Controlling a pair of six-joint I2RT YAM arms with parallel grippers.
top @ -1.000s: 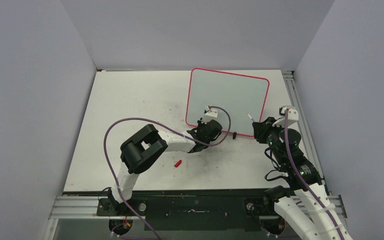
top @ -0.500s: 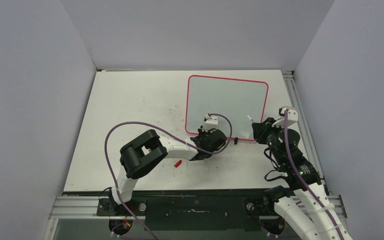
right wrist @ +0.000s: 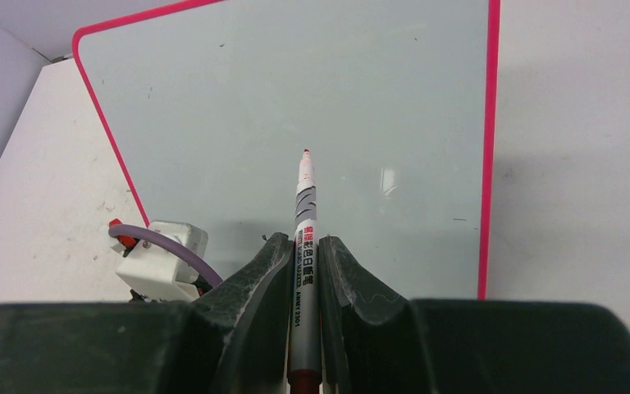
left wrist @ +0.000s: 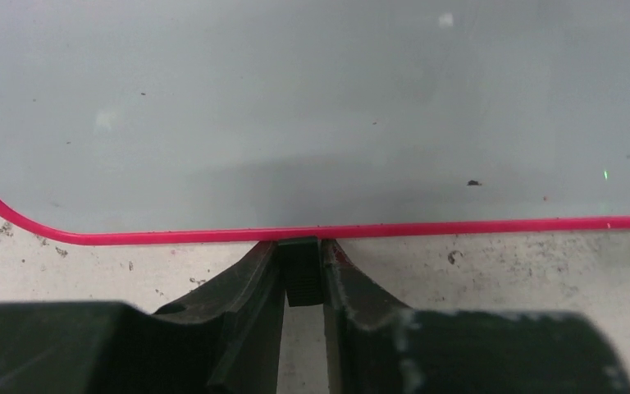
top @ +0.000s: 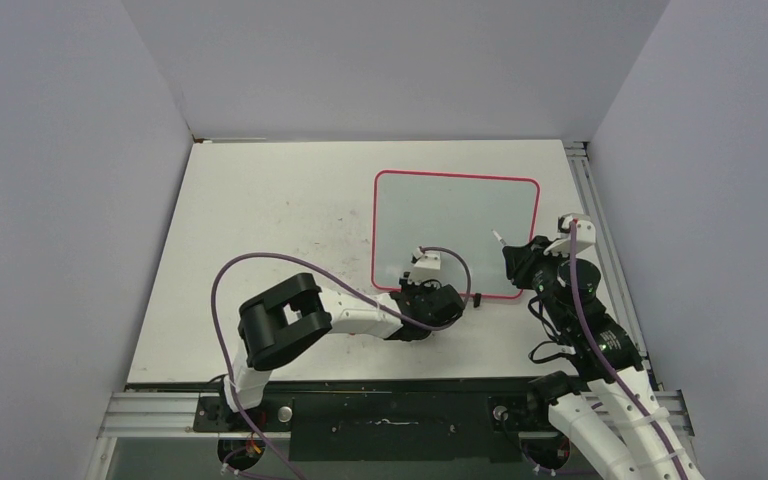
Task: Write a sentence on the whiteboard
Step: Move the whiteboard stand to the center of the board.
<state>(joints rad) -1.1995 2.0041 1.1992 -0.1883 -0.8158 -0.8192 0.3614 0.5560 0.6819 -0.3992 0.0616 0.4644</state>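
Whiteboard (top: 455,230) lies just ahead of our left gripper (left wrist: 301,256), clamped on its black clip foot (left wrist: 300,284), while our right gripper (right wrist: 303,261) pinches a red-tipped marker (right wrist: 304,205) pointing over it.

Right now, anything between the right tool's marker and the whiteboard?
Nothing visible. The marker in the right tool points at bare whiteboard. The left tool is shut on a black clip foot at the board's near edge, clear of the marker's tip.
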